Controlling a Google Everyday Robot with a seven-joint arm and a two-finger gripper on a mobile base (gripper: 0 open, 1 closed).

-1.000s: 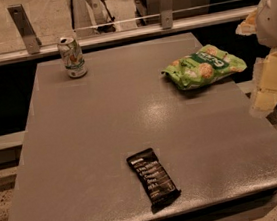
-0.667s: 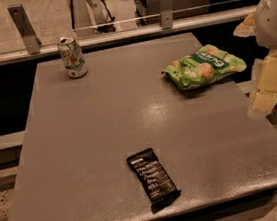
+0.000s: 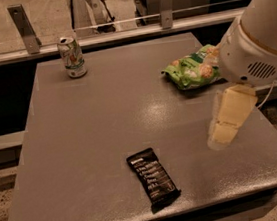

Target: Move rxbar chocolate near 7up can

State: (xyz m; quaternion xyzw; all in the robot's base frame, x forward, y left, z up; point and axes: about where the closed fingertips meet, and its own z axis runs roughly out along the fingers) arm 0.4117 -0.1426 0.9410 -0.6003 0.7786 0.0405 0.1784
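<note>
Gripper: there it is, the gripper (image 3: 221, 136), hanging above the right side of the table, pale and cream-coloured, angled down and to the left with its tip well above the surface.
Grip state: released, fully open, though it reads as one pale block from here, and nothing is seen in it.
Arm: the big white arm (image 3: 262, 32) comes in from the upper right corner, its rounded housing sitting over the right edge of the table and covering part of the snack bag.
Rxbar chocolate: the rxbar chocolate (image 3: 153, 175) lies flat near the front edge, a little right of the middle, black wrapper with rows of white text facing up, long axis slanting from upper left to lower right. It sits to the lower left of the gripper, apart from it and untouched.
7up can: the 7up can (image 3: 72, 56) stands upright at the far left corner, silver top showing, well apart from the bar, with most of the tabletop between them.
Snack bag: a green crinkly snack bag (image 3: 190, 71) rests on the far right side, just behind the gripper and partly tucked behind the arm.
Table: a grey table (image 3: 95, 128), matte with a soft glare near the middle.
Background: a rail (image 3: 117, 22) with upright metal posts runs behind the far edge.
</note>
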